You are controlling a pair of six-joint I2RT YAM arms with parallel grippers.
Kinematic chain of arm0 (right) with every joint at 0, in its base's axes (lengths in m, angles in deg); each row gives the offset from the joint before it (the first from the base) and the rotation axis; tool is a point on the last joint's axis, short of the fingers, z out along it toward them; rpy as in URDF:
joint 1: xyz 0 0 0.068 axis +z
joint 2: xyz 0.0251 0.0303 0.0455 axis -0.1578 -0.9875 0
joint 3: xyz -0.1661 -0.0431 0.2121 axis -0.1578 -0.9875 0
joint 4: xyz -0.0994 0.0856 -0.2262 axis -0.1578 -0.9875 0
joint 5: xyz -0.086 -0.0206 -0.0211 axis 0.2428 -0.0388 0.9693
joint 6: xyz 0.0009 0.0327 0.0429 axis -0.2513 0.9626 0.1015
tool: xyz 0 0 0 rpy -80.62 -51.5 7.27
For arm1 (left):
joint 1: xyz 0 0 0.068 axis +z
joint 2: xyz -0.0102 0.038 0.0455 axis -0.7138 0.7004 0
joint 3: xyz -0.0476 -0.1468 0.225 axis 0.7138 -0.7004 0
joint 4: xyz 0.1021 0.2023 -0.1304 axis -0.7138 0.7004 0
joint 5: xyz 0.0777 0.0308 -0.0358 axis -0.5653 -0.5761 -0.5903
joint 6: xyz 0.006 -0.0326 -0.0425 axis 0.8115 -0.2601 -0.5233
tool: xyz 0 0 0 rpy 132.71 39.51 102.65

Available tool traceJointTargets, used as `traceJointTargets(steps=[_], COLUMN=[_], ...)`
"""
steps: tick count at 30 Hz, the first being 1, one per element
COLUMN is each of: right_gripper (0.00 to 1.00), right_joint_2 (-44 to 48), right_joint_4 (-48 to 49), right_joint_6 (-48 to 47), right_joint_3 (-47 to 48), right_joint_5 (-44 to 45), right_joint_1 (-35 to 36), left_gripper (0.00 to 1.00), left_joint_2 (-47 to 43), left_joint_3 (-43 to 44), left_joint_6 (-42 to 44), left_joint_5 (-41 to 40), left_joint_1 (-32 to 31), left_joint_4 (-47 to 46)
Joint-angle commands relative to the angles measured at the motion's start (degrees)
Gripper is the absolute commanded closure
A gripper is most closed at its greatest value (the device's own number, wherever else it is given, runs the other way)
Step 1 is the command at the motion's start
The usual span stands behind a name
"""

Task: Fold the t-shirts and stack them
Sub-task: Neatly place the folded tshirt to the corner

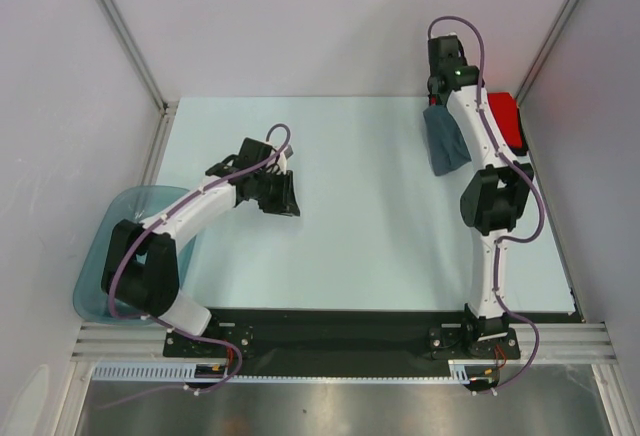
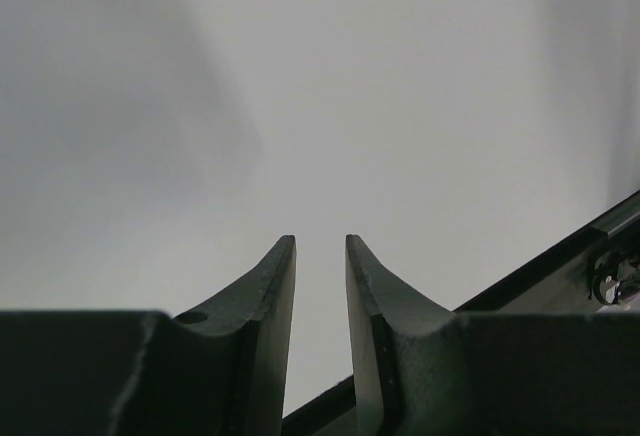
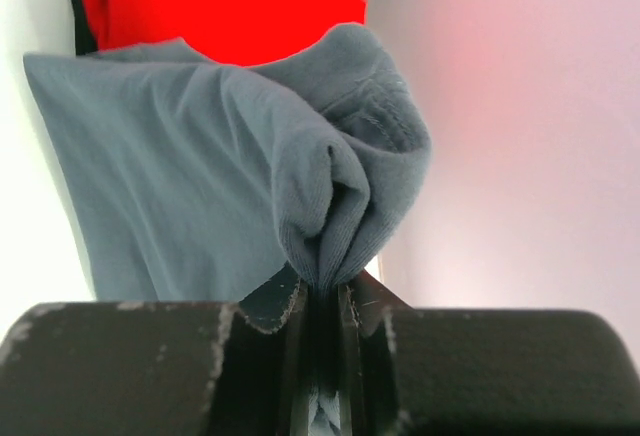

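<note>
My right claw (image 3: 322, 294) is clenched on a bunched fold of the slate blue-grey t-shirt (image 3: 180, 176), lifting it just beside the red t-shirt (image 3: 220, 6) (its stack, I judge). My left claw (image 2: 320, 256) hangs parted and empty.

No text, label, brand, number or sign can be read anywhere.
</note>
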Motion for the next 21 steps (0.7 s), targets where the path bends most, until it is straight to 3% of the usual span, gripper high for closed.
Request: traceJointTargets(steps=[1,14,21], right_gripper=[1.00,1.00,1.00], right_joint_2=[-0.9,-4.6,-4.9], right_joint_4=[7.7,18.2,19.5], right_joint_6=[-3.1,-12.5,-9.9], right_joint_3=[4.7,9.4,9.4], right_joint_5=[3.6,5.9,8.3], right_joint_1=[0.3,1.1,0.5], left_gripper=[0.68,0.69,0.69], left_joint_2=[0.2,1.9,2.9], left_joint_3=[0.2,0.0,0.4], left_joint_6=[1.8,1.5,1.3], left_joint_5=[1.2,2.0,2.8], left_joint_1=[0.8,1.4,1.5], left_joint_4=[-0.9,-1.2,-1.3])
